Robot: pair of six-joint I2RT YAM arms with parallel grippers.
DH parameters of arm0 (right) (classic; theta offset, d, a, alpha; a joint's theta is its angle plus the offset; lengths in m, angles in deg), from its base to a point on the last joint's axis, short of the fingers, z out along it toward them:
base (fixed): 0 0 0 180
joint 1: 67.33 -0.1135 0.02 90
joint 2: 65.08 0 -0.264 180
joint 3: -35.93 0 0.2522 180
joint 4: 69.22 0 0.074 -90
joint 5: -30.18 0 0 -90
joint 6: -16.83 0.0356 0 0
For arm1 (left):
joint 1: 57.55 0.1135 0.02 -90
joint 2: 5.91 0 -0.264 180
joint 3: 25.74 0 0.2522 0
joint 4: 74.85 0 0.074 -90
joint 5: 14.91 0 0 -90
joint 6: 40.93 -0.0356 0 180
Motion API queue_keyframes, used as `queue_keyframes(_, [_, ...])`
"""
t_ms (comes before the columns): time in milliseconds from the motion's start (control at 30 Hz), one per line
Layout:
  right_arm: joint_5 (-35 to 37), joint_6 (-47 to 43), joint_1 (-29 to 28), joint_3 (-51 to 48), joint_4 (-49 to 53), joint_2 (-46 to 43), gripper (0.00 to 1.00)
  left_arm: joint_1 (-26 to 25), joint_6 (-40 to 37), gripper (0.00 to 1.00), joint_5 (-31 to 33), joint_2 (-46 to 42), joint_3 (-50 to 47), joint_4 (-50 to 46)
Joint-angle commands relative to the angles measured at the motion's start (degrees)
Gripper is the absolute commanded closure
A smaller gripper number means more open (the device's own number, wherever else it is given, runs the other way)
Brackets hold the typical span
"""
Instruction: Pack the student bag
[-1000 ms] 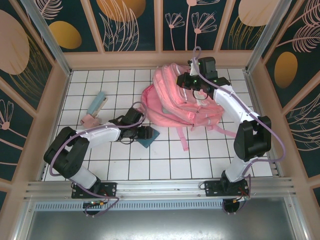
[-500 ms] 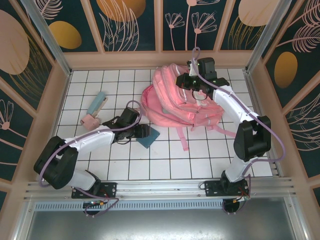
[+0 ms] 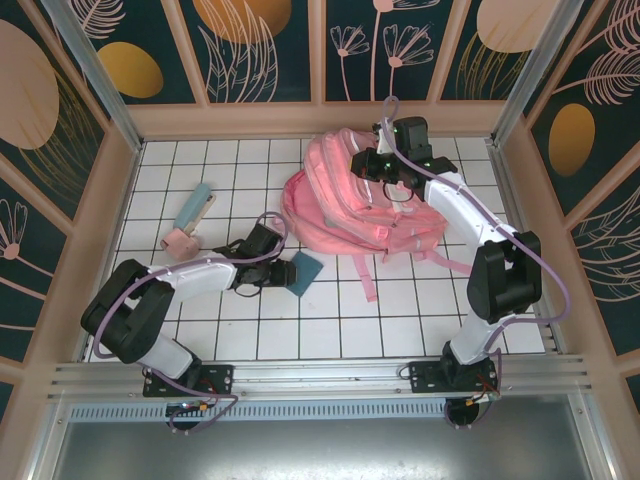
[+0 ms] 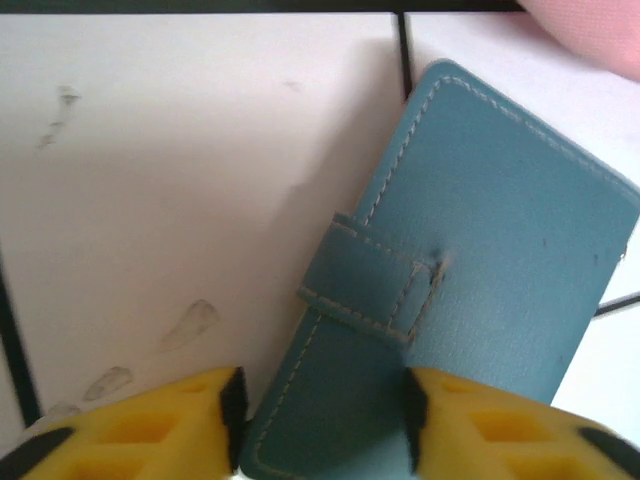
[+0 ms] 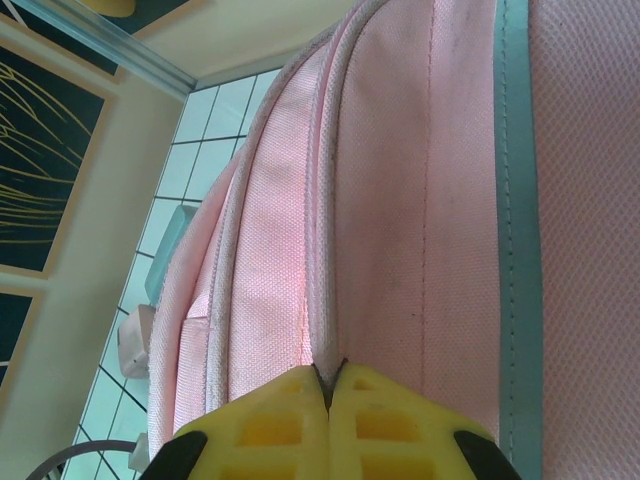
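- The table (image 3: 330,320) is white tile with dark grid lines. It is boxed in by beige-framed walls (image 3: 255,50) with dark teal panels bearing leaf and flower drawings, and an aluminium rail (image 3: 320,375) runs along the near edge.
- The student bag (image 3: 345,205) lies at the far centre-right of the table, straps trailing toward the near side.
- From above, a pale blue case (image 3: 195,207) and a small pink object (image 3: 180,241) lie near each other at the left, well apart from the bag.
- The teal wallet (image 3: 304,272) lies just beside the bag's near-left edge. The left wrist view adds its stitching and clasp tab (image 4: 365,285).
- The left gripper (image 4: 320,420) has its fingers apart astride the wallet's near end; whether they clamp it cannot be told.
- The right gripper (image 5: 328,395) is closed, pinching a seam on the bag. That view adds the fabric's weave and a pale strip (image 5: 515,200).
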Motion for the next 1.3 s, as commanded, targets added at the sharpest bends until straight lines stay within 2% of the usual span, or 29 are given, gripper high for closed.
queue_keyframes(0, [0.71, 0.21, -0.29, -0.78, -1.49, -2.65, 1.0, -0.18, 1.14, 0.69, -3.81, 0.29, -1.46, 2.3])
queue_keyframes(100, [0.79, 0.3, -0.31, -0.78, -1.56, -2.68, 1.0, -0.24, 1.6, 0.89, -4.14, 0.22, -1.77, 2.73])
queue_keyframes(167, [0.81, 0.26, -0.34, -0.72, -1.48, -2.7, 1.0, -0.2, 1.85, 0.99, -4.06, -0.07, -1.84, 2.78])
queue_keyframes(733, [1.71, 0.04, -0.26, -1.79, -1.33, -3.79, 1.0, -0.2, 2.4, 1.0, -0.73, -6.77, 3.19, -2.11])
queue_keyframes(767, [1.77, 0.04, -0.23, -1.94, -1.4, -3.91, 1.0, -0.19, 2.33, 0.95, 0.18, -6.81, 3.81, -2.92])
queue_keyframes(800, [1.76, 0.04, -0.28, -2.09, -1.4, -3.95, 1.0, -0.32, 2.22, 0.78, 1.27, -6.78, 4.36, -3.67])
queue_keyframes(867, [1.84, 0.09, -0.26, -2.36, -1.4, -4.05, 1.0, -0.38, 1.74, 0.76, 1.72, -6.71, 4.92, -4.34])
queue_keyframes(967, [2.19, 0.04, -0.22, -2.78, -1.44, -4.44, 1.0, -1.39, 1.52, 0.62, 2.3, -6.3, 5.61, -4.43])
queue_keyframes(1100, [2.91, 0.29, 0.52, -3.91, -1.57, -5.39, 1.0, -4.38, 1.18, 0.55, 5.09, -4.82, 7.26, -5.02])
queue_keyframes(1267, [2.61, 0.82, 1.37, -6.27, -2.18, -6.39, 1.0, -9.63, -0.39, 0.53, 12.1, -1.09, 10.79, -7.55])
